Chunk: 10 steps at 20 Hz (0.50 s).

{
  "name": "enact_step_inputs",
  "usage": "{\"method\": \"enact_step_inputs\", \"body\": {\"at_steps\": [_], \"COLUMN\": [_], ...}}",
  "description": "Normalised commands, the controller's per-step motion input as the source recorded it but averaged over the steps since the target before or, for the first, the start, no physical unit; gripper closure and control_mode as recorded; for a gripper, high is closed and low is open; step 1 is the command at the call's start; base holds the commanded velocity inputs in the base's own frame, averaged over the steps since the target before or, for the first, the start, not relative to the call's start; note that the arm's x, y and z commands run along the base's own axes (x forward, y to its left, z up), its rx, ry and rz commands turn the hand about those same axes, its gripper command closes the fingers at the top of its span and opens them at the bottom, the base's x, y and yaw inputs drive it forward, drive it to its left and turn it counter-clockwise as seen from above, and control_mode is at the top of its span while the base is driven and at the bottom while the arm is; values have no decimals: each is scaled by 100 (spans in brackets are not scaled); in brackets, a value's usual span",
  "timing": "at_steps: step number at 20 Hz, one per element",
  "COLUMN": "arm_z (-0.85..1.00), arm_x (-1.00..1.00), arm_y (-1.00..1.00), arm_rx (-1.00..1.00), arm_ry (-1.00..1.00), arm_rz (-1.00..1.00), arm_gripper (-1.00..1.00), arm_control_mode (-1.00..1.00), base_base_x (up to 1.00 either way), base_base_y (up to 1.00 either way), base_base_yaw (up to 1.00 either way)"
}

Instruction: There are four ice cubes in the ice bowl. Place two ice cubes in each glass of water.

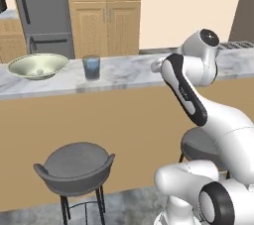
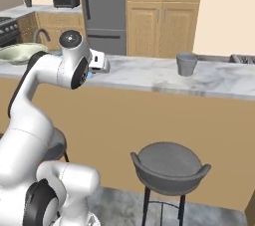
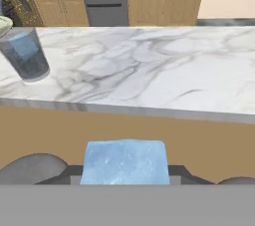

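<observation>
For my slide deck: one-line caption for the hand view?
Gripper holding an ice cube before the marble counter, glass of water at left.

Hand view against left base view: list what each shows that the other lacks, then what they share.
Hand view alone: an ice cube clamped in the gripper at the bottom of the picture. Left base view alone: the ice bowl with one ice cube left in it, and a grey stool below the counter. Both: a glass of water standing on the marble counter.
</observation>
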Motion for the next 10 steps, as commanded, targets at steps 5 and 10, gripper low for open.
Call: {"method": "enact_step_inputs", "body": {"at_steps": [5,10], "arm_z": [0,0], "arm_x": [0,0], "arm_y": [0,0], "arm_rx": [0,0], "arm_ry": [0,0], "arm_rz": [0,0], "arm_gripper": [100,100], "arm_control_mode": [100,100], "base_base_x": [52,42], "base_base_y": [0,0], "base_base_yaw": [0,0]}}
